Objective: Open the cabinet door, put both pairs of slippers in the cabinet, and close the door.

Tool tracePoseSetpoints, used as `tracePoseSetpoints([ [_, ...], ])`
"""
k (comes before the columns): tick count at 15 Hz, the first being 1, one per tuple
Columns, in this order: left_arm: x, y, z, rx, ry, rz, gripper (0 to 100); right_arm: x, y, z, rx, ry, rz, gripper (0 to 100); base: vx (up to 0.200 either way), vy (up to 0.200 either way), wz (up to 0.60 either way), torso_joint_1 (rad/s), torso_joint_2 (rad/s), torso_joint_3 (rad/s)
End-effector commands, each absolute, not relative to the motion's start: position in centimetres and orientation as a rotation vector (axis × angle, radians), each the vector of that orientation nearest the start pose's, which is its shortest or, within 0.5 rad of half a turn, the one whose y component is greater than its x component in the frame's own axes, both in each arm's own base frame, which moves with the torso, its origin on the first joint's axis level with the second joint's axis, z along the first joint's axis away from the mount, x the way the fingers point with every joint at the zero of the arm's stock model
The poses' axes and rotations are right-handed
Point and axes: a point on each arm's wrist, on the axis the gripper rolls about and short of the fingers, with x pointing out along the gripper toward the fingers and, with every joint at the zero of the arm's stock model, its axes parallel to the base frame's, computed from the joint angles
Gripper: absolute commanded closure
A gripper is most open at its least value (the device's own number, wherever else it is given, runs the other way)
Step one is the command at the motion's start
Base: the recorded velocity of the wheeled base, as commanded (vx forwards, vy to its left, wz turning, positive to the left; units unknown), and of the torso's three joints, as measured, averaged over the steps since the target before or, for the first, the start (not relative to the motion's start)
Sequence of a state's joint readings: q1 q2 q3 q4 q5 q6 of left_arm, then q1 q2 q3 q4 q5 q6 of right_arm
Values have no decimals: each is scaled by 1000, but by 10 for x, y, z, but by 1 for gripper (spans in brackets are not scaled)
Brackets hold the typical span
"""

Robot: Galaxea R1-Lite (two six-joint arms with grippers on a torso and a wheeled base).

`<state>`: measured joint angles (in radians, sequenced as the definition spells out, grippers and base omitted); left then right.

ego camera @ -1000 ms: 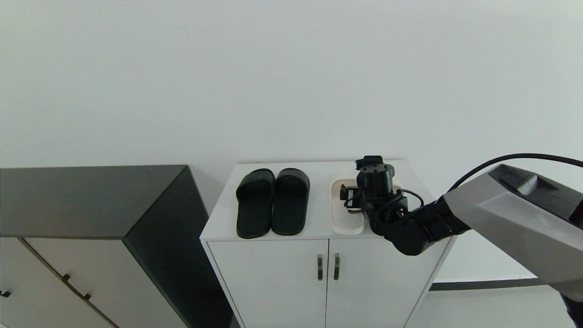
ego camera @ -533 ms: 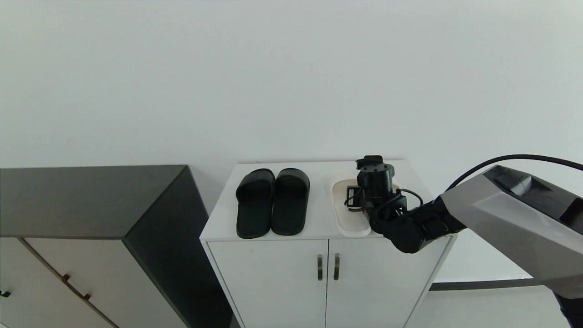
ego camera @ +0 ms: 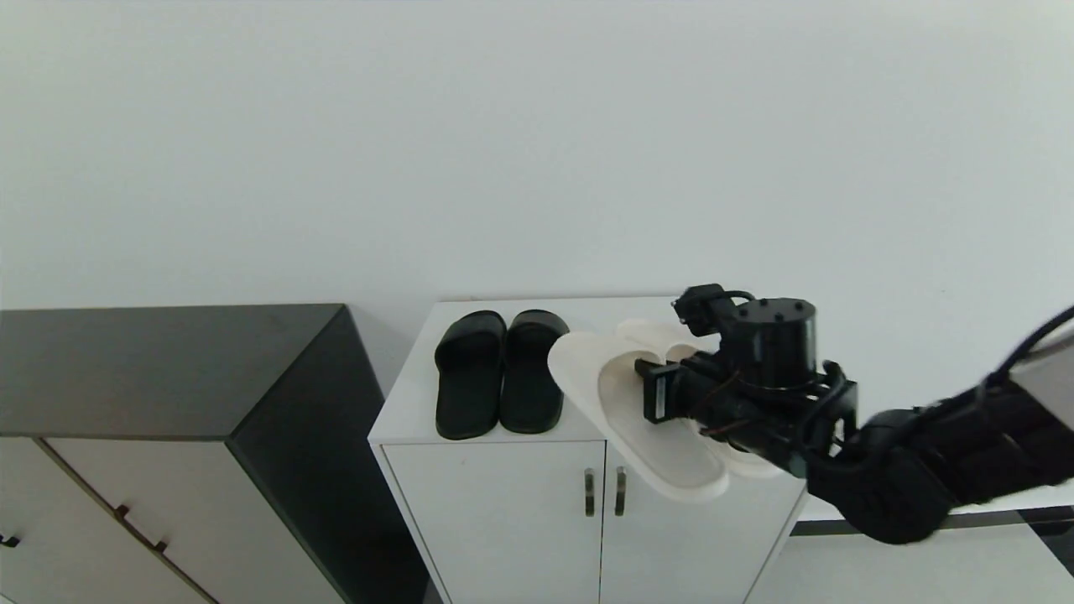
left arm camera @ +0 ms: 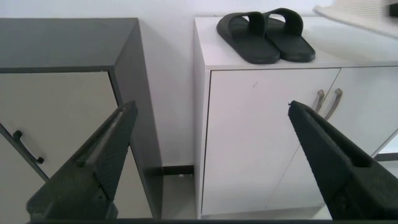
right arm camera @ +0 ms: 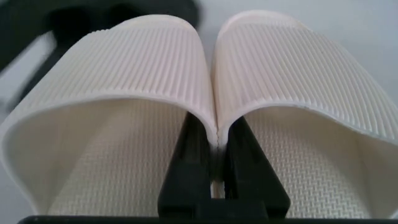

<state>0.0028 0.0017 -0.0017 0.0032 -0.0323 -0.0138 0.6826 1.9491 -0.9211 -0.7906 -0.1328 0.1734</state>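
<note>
White slippers (ego camera: pixel 663 453) lifted off cabinet (ego camera: pixel 411 394) (doors (ego camera: pixel 503 520) closed).

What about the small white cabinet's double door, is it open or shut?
Shut. Both white door panels sit flush and meet at the middle seam, their two metal handles side by side.

Right end effector (ego camera: pixel 648 387) is clamped on the white slippers (ego camera: pixel 667 457), both held together as a pair, tilted, with their near ends jutting out past the front edge of the white cabinet (ego camera: pixel 503 520), over its right door. Black slippers (ego camera: pixel 501 373) sit side by side on the left of the cabinet top. Both doors are shut, handles (ego camera: pixel 589 492) meeting in the middle. A dark cabinet (ego camera: pixel 168 369) stands to the left.
</note>
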Motion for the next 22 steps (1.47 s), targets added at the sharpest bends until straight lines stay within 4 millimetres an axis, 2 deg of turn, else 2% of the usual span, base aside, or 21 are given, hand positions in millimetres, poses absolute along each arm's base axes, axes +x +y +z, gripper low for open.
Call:
tracePoseSetpoints([
  [1, -23, -1, 76, -15, 3, -29, 0, 207, 191, 172, 95, 254, 759, 100, 0, 0, 0, 0, 0, 0],
  [2, -23, -1, 76, -14, 3, -29, 0, 196, 183, 170, 95, 267, 778, 100, 0, 0, 0, 0, 0, 0],
  [4, -23, -1, 76, -9, 2, -31, 0, 183, 180, 168, 93, 285, 862, 100, 0, 0, 0, 0, 0, 0],
  [6, -23, -1, 76, -11, 3, -31, 0, 177, 182, 165, 89, 301, 906, 100, -200, 0, 0, 0, 2, 0],
  [10, -23, -1, 76, -11, 3, -32, 0, 173, 181, 158, 79, 330, 921, 100, -200, 0, 0, 3, 2, 4],
  [18, -23, -1, 76, -12, 3, -31, 0, 172, 176, 148, 88, 341, 936, 100, 0, 0, 0, 0, 0, 0],
  [22, -23, -1, 76, -12, 5, -32, 0, 172, 174, 144, 87, 343, 931, 100, 0, -200, 0, 1, 2, 2],
])
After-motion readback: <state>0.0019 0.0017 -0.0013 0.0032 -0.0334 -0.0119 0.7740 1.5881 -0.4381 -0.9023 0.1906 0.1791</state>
